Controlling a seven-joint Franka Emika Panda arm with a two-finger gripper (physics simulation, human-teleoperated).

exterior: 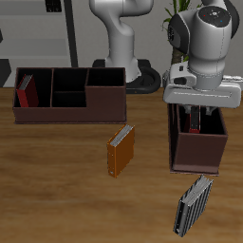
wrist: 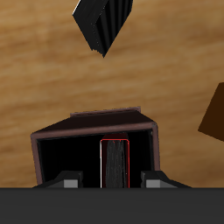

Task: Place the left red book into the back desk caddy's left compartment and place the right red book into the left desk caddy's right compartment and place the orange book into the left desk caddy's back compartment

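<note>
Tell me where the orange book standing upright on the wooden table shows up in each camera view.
Exterior view: the orange book stands upright on the table between the two dark brown caddies.
Wrist view: only a brown-orange corner of it shows at the picture's edge.
Shared landmark: the dark grey book lying beyond the caddy under the gripper.

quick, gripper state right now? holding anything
gripper: open, over the desk caddy, fingers apart on either side of the red book standing in the compartment; it is not gripping the book.
</note>
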